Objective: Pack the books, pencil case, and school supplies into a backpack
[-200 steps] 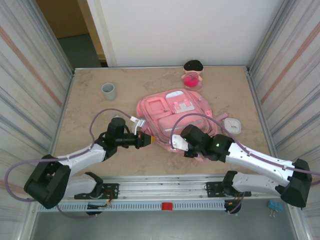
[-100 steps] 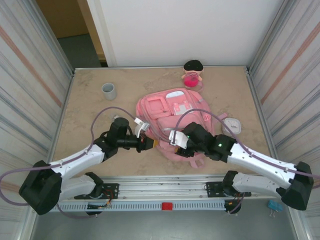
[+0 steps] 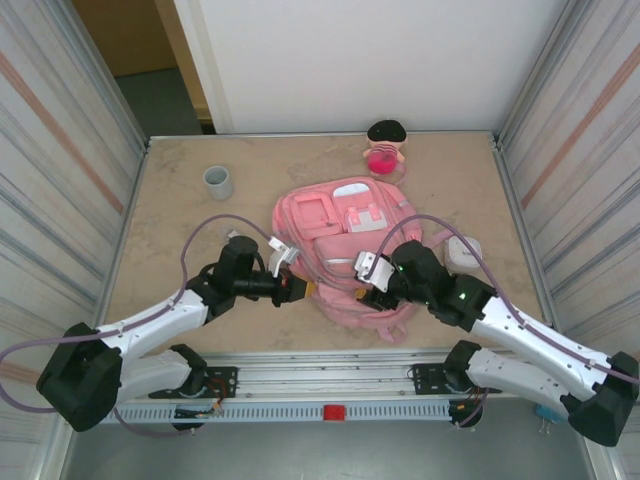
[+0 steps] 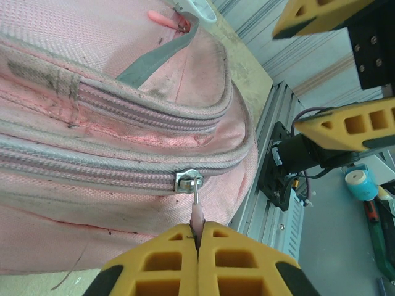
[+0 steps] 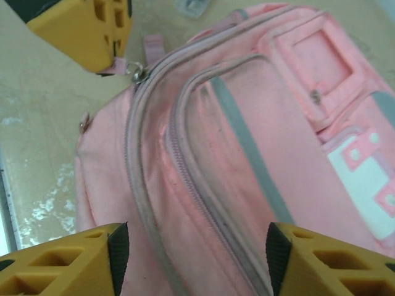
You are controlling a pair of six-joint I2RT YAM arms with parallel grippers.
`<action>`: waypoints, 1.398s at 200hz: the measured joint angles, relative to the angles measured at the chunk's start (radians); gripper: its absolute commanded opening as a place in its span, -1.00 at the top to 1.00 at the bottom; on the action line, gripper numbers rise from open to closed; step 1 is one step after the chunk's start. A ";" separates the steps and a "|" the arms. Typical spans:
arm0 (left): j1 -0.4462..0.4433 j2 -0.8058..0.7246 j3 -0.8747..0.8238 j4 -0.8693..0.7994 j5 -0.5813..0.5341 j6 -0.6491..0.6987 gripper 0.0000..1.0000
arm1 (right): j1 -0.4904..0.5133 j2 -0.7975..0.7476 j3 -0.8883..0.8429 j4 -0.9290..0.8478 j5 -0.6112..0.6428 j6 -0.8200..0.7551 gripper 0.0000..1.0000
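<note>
If tugged with no anchor, could have dragged the whole backpack (image 3: 340,225), flat mid-table toward the near edge, rather than unzipping it. Had no hold with right gripper (image 5: 194,256), spread wide over the fabric. With left gripper (image 4: 197,237) pressed together on just the thin zipper pull (image 4: 196,214), might have slipped off.

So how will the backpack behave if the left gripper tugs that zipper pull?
Probably floppy: the backpack sags and creases around the zipper pull, so it may bunch rather than resist. It looks flat, likely light, so it could slide on the smooth table unless the open right gripper pins it.
</note>
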 measured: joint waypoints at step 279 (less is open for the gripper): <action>-0.123 0.074 0.108 -0.116 -0.122 0.080 0.78 | 0.021 0.089 -0.098 0.157 0.001 -0.030 1.00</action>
